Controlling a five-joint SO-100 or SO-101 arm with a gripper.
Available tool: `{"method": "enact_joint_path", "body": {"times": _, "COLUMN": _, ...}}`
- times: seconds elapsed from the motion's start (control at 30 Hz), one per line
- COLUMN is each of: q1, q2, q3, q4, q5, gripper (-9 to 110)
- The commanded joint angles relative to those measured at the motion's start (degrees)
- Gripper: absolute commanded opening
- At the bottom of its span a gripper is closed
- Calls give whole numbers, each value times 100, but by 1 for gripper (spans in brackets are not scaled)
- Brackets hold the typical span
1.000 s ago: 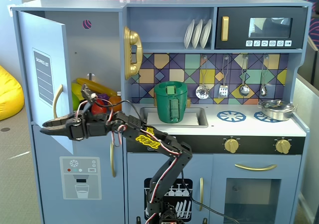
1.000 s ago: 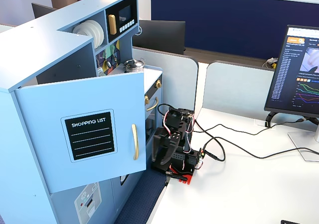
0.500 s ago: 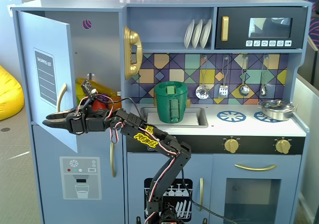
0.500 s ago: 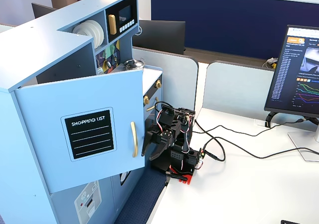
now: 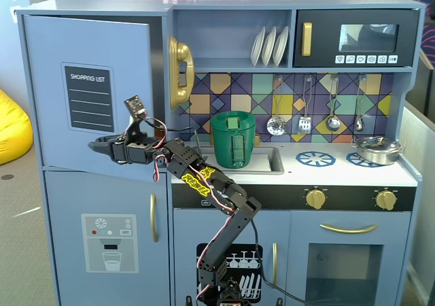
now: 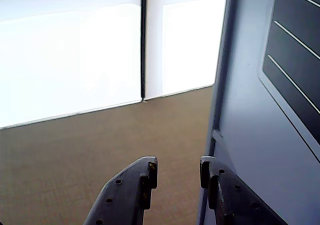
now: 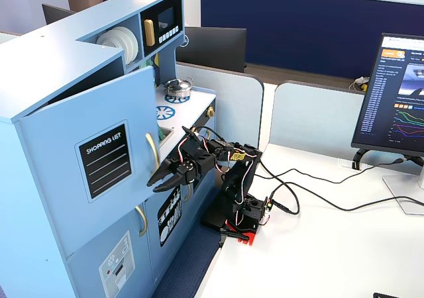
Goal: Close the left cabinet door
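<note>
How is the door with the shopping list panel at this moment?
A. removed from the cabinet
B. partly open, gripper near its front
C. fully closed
B: in a fixed view the left cabinet door stands angled out from the cabinet, with the gripper close to its front.

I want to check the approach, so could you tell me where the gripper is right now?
In a fixed view, the gripper sits in front of the chalkboard door's lower edge, left of the sink.

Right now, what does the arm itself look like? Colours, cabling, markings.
Black plastic arm with yellow graffiti-style lettering on one link. Red, white and dark wires loop along the joints. The gripper has two black tapered fingers with small screw holes. Base is black with red parts.
</note>
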Motion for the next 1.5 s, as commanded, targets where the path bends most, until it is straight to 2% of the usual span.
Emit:
{"method": "enact_joint_path", "body": {"times": 0.0, "q1": 545, "q2": 229, "q3": -369, "q4": 35, "q5": 220, "gripper": 0}}
{"method": "enact_joint_path", "body": {"times": 0.33, "q1": 1705, "q2": -97, "q3": -422, "q4": -141, "q5": 149, "gripper": 0}}
{"method": "enact_joint_path", "body": {"times": 0.7, "q1": 2452, "q2": -413, "q3": -439, "q4": -396, "q5": 79, "gripper": 0}}
{"method": "enact_joint_path", "body": {"times": 0.9, "q1": 2276, "q2": -149, "q3": -369, "q4": -35, "q5": 255, "gripper": 0}}
{"method": "enact_joint_path", "body": {"times": 1.07, "q1": 1160, "q2": 809, "q3": 18, "q4": 1099, "q5": 475, "gripper": 0}}
{"method": "enact_joint_path", "body": {"times": 1.2, "q1": 299, "q2": 1670, "q3": 896, "q4": 1336, "q5": -264, "gripper": 0}}
{"method": "enact_joint_path", "body": {"times": 1.33, "q1": 545, "q2": 2268, "q3": 1503, "q4": 1608, "q5": -132, "gripper": 0}}
{"method": "enact_joint_path", "body": {"times": 1.47, "q1": 1450, "q2": 2698, "q3": 2057, "q4": 1986, "q5": 53, "gripper": 0}}
